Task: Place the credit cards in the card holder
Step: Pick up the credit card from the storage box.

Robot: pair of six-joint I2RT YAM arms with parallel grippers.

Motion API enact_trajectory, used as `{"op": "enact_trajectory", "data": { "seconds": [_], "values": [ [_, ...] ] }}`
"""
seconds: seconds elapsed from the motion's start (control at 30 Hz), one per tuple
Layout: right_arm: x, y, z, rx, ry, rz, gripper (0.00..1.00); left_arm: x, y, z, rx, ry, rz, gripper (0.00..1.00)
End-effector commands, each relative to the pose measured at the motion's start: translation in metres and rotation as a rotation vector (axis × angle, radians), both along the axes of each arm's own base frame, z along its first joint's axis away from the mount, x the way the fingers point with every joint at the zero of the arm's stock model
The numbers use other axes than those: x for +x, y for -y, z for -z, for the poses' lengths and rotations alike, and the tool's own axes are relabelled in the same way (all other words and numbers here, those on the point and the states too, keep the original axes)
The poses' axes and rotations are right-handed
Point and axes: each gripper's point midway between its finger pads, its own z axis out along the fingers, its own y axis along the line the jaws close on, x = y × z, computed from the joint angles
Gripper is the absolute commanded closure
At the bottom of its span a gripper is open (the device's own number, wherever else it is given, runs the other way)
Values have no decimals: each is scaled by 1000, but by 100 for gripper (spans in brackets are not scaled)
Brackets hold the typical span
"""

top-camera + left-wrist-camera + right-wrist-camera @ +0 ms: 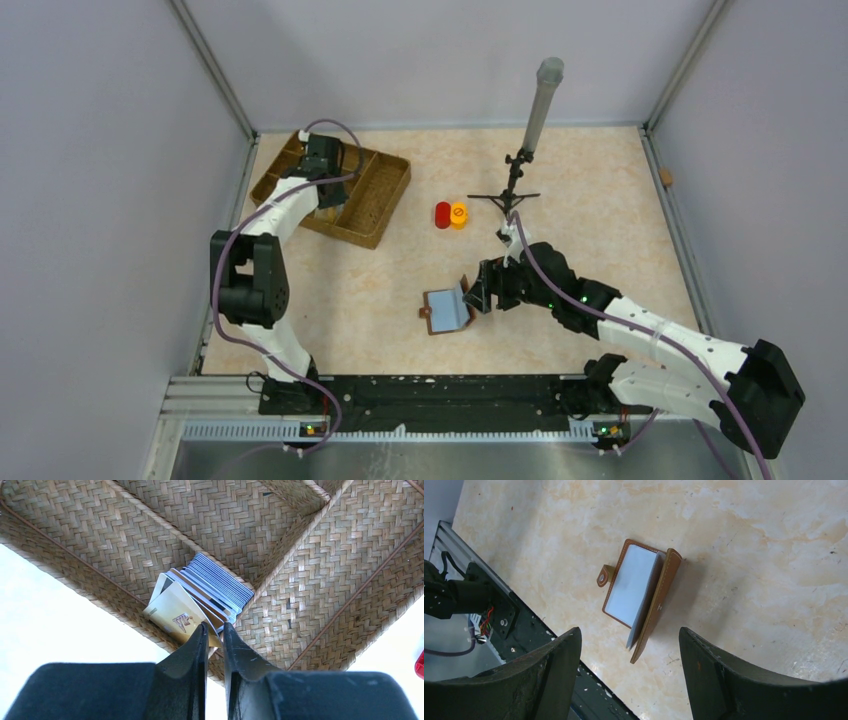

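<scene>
The credit cards [220, 585] stand as a fanned stack of pale blue-grey cards in a corner of a wicker tray compartment, with a gold card [177, 612] tilted out at the front. My left gripper [215, 627] is nearly closed around the gold card's lower corner; in the top view it [322, 162] is over the tray. The card holder [447, 310], a brown wallet, lies open on the table with one flap standing up and a pale sleeve showing inside [631, 582]. My right gripper [629, 630] is open and empty just right of the wallet [478, 293], not touching it.
The divided wicker tray [375, 205] sits at the back left; its woven walls [325, 580] close in around the left fingers. A red cap [442, 214] and an orange cap [459, 215] lie mid-table. A small black tripod [513, 195] with a grey tube stands behind the right arm.
</scene>
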Motion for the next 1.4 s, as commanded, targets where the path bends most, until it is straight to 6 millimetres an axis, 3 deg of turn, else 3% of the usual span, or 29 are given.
{"op": "enact_trajectory", "data": {
  "seconds": [0.0, 0.33, 0.87, 1.03, 1.37],
  "values": [
    [4, -2, -11, 42, 31, 7, 30, -7, -6, -26, 7, 54, -35, 82],
    [2, -3, -11, 47, 24, 3, 30, -17, -12, -27, 26, 42, -60, 84],
    [1, 0, -16, 62, 32, 13, 30, -34, -30, -48, 47, 103, -185, 100],
    [0, 3, -16, 54, 30, 22, 30, -37, -30, -49, 29, 113, -207, 100],
    [1, 5, -19, 57, 38, 30, 30, -69, -46, -98, 56, 212, -263, 100]
  ]
}}
